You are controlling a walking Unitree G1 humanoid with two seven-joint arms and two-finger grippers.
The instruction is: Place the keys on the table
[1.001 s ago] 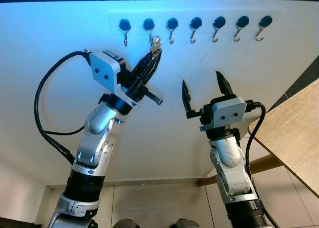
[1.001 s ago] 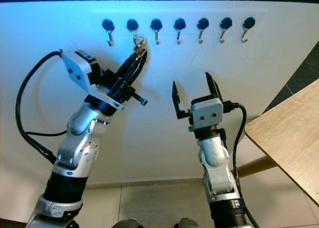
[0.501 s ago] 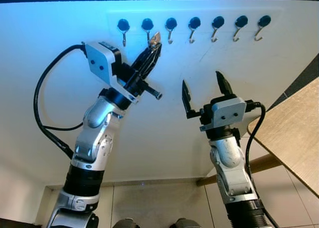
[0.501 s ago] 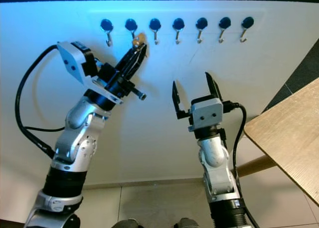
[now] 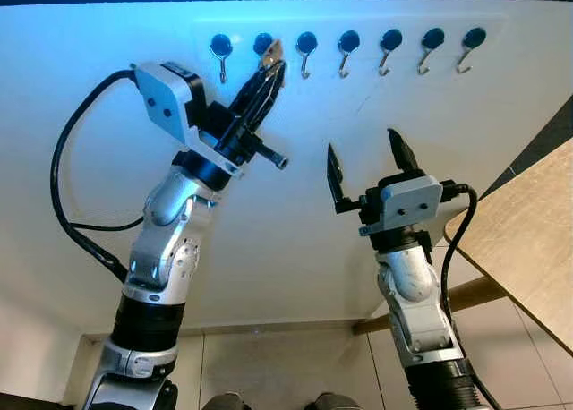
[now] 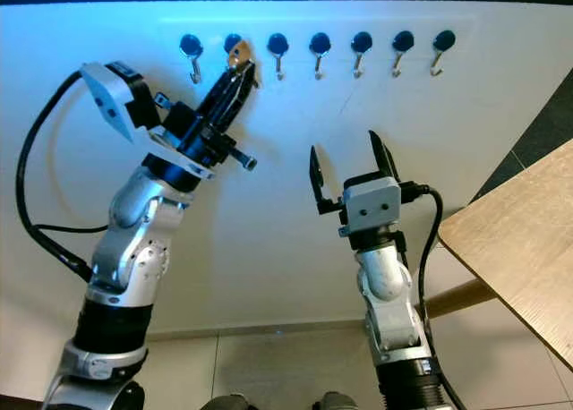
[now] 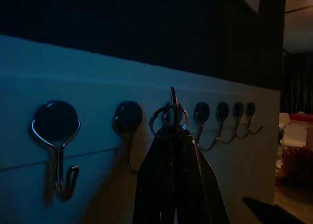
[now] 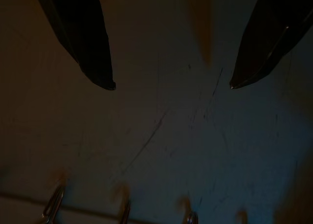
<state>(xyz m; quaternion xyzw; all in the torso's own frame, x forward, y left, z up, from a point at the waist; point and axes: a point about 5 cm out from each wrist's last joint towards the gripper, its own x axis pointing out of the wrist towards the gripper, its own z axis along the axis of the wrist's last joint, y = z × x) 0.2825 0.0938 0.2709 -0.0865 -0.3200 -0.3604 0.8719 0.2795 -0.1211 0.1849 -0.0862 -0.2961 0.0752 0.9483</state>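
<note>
A small bunch of keys (image 5: 271,54) on a metal ring (image 7: 169,115) is pinched in my left gripper (image 5: 273,67), which is shut on it high against the white wall. The keys sit level with the second hook's black knob (image 5: 261,42) in a row of hooks. Whether the ring still hangs over that hook I cannot tell. My right gripper (image 5: 362,145) is held up lower and to the right, open and with nothing in it, its fingers (image 8: 93,48) pointing at the bare wall. The wooden table (image 5: 528,235) juts in at the right edge.
Several black-knobbed metal hooks (image 5: 391,50) run along the wall above my right gripper. A wooden table leg (image 5: 466,295) slants down under the tabletop. Tiled floor (image 5: 286,365) lies below, and a black cable (image 5: 67,204) loops off my left arm.
My left gripper has risen and drawn slightly left with the keys, from below the second hook to beside its knob. The right arm has stayed still.
</note>
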